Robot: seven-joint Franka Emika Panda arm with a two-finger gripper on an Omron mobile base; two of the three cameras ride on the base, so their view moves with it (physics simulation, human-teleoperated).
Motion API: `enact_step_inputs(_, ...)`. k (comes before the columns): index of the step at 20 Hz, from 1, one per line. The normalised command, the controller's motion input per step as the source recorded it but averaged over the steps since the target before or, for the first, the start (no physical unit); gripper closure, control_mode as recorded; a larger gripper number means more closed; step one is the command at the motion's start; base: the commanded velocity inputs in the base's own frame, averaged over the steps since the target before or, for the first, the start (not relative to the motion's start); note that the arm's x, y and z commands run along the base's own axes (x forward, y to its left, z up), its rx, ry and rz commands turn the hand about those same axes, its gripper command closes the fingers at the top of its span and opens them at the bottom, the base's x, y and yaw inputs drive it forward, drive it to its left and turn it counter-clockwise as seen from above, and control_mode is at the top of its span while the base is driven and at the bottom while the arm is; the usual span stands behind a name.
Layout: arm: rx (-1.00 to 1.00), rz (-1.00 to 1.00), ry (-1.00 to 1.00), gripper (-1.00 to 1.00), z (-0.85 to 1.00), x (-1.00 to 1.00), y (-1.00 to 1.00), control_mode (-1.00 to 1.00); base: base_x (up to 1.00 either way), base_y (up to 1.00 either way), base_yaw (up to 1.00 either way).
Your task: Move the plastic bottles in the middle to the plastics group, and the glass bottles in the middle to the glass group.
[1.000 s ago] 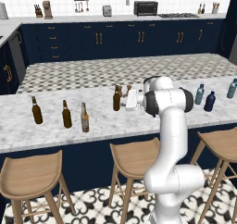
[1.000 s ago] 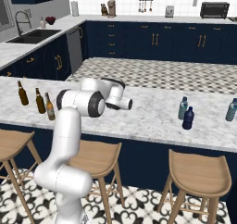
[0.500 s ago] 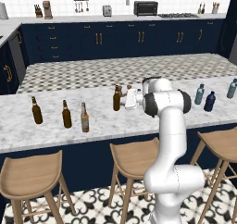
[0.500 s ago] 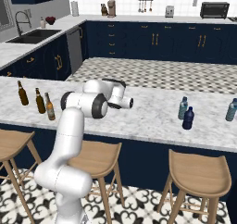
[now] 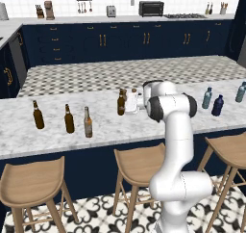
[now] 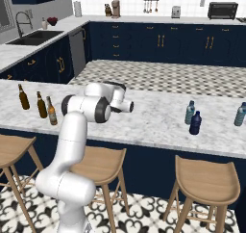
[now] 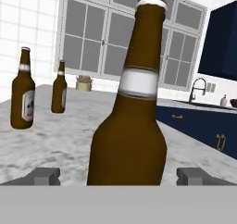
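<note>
The gripper (image 7: 118, 176) has its fingers spread wide on either side of the dark brown bottle (image 7: 131, 112), which stands upright at the centre of the hand view, not yet clamped. In the left base view this bottle (image 5: 121, 102) sits mid-frame on the marble counter (image 5: 105, 131), just left of the hand.

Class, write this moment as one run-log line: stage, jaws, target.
stage: approach | jaws: open, either side of bottle | target: dark brown bottle mid-counter, upright | held: nothing
</note>
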Motion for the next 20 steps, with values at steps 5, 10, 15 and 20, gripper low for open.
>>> enact_step_inputs(5,0.00,0.00,0.00,-1.00,-0.03,0.06,0.17,-1.00,0.00,0.00,0.00)
enact_step_inputs(10,0.00,0.00,0.00,1.00,0.00,-0.01,0.06,-1.00,0.00,0.00,0.00)
enact_step_inputs(15,0.00,0.05,0.00,1.00,0.19,-0.45,0.23,-1.00,0.00,0.00,0.00)
enact_step_inputs(20,0.01,0.08,0.06,1.00,0.25,-0.60,0.37,-1.00,0.00,0.00,0.00)
